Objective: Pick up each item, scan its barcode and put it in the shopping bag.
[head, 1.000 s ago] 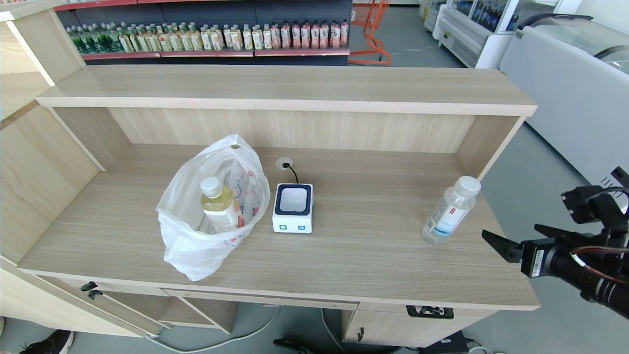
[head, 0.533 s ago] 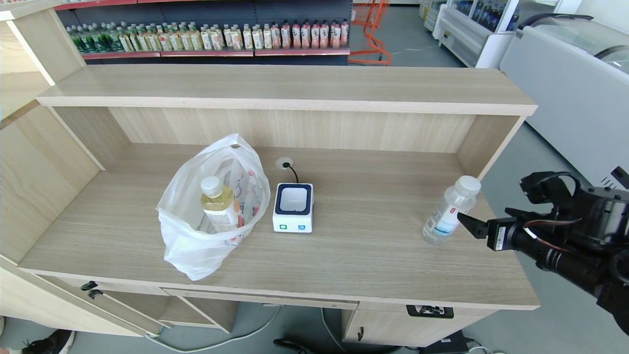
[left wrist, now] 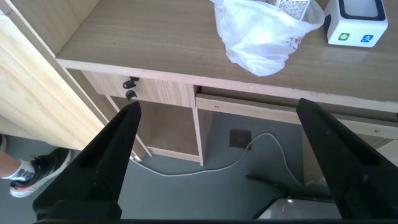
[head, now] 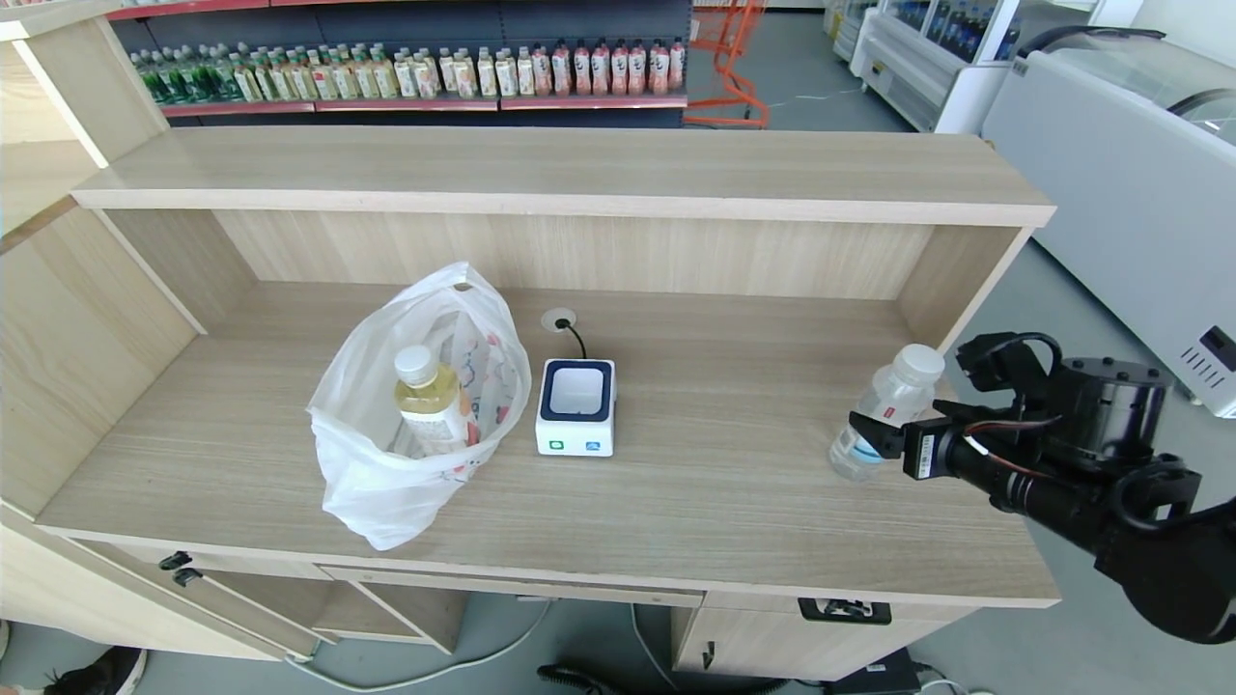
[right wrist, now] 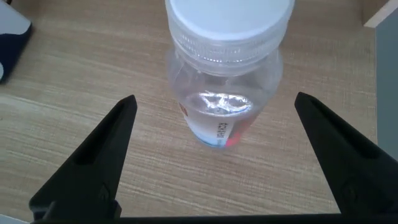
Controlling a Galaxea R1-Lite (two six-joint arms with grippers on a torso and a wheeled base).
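A clear water bottle point(head: 886, 410) with a white cap stands upright near the right end of the wooden counter point(head: 715, 492). My right gripper point(head: 893, 423) is open at the bottle's side, level with its lower half. In the right wrist view the bottle point(right wrist: 225, 93) stands just ahead of the right gripper point(right wrist: 216, 102), between its spread fingers and untouched. A white shopping bag point(head: 377, 483) stands at the left with a yellow drink bottle point(head: 430, 401) in it. The white barcode scanner point(head: 576, 405) sits beside the bag. My left gripper point(left wrist: 217, 109) hangs open and empty in front of the counter's front edge.
The counter's right edge runs close to the right of the water bottle, with a slanted side panel point(head: 966, 280) beyond it. A raised back wall and upper shelf point(head: 560, 174) close the rear. The scanner's cable runs to a hole point(head: 558, 320) in the counter. The bag point(left wrist: 261, 34) and scanner point(left wrist: 354, 18) sit beyond the left gripper.
My right arm has moved left and forward from beyond the counter's right end to the water bottle. The bottle, bag and scanner have stayed put.
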